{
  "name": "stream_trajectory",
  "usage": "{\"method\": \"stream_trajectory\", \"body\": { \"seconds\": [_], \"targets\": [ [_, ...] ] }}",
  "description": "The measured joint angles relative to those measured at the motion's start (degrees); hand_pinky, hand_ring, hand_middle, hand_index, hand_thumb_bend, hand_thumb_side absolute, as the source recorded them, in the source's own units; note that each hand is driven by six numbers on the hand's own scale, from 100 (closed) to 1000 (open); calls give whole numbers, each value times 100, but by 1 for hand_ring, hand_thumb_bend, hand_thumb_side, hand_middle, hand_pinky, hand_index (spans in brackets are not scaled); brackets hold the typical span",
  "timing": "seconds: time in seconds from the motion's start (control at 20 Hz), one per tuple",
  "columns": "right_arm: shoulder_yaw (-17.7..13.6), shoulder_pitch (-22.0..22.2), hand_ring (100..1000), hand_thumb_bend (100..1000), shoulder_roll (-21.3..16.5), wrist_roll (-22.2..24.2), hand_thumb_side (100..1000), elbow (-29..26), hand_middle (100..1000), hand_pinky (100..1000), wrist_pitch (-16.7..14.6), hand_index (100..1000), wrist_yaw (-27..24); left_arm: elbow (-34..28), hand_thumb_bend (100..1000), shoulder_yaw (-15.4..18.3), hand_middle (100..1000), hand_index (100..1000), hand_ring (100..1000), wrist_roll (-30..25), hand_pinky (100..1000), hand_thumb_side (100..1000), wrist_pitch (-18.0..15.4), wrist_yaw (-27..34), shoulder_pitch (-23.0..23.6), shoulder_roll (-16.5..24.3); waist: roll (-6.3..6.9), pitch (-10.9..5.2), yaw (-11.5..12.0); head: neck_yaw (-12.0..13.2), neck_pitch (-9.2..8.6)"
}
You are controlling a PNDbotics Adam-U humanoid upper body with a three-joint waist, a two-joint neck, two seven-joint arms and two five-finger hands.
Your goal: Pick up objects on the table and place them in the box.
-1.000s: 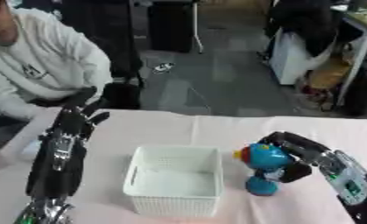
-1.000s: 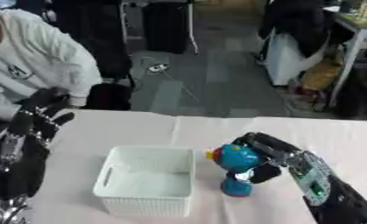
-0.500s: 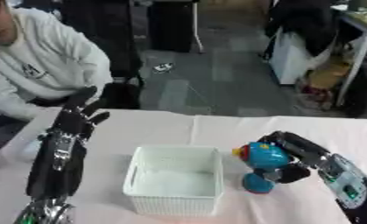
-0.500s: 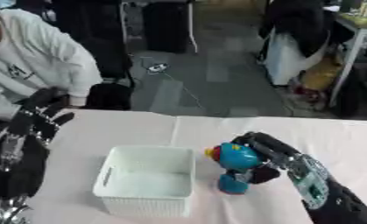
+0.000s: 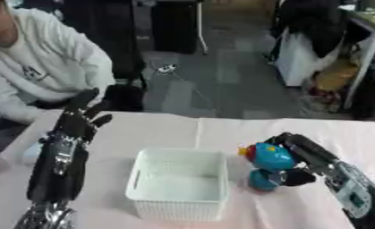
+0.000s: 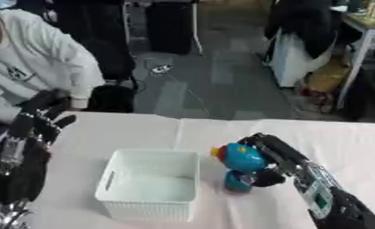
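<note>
Right now the robot's right hand [image 5: 300, 156] is wrapping its black fingers and thumb around a glossy blue plastic toy [image 5: 268, 164] drill with a red and yellow tip. The toy is being held with its barrel roughly level, tip pointing left, with its rounded base apparently lifted just off the pale pink tabletop [image 5: 221, 129] just beside the right wall of the white perforated plastic box [image 5: 180, 184]. So the box is lying directly to the hand's left (a short sideways carry, by my judgement, after a lift above the rim). The box's open top is facing up and its interior is looking empty. The left hand [image 5: 80, 120] is hovering well apart on the far left, fingers relaxed and pointing upward, gripping nothing; the right is clearly nearer.
</note>
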Motion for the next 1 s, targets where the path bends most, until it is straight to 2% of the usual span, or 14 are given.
{"method": "stream_trajectory", "body": {
  "seconds": [0.15, 0.3, 0.5, 1.0],
  "targets": [
    [-26, -5, 100, 100, 1, -101, 181, 22, 100, 100, 103, 111, -199, 0, 294, 0, 958, 974, 909, 0, 858, 846, 0, 0, 0, 0, 0, 0, -17, 2, 0],
    [-14, -57, 100, 100, -4, -57, 175, -48, 100, 100, 268, 110, -603, 0, 295, 0, 958, 974, 909, 0, 858, 847, 0, 0, 0, 0, -12, 0, -45, 10, 0],
    [107, -145, 100, 100, -14, 137, 173, -309, 100, 100, 514, 109, -1120, 0, 295, 0, 958, 974, 909, 0, 859, 846, 0, 0, 2, 1, -35, -2, -75, 54, 2],
    [444, -514, 100, 100, -13, 444, 173, -980, 100, 100, 987, 109, -2028, 0, 297, 1, 958, 974, 910, 0, 859, 844, -1, -5, 14, 8, -99, -64, -134, 107, 15]
  ]
}}
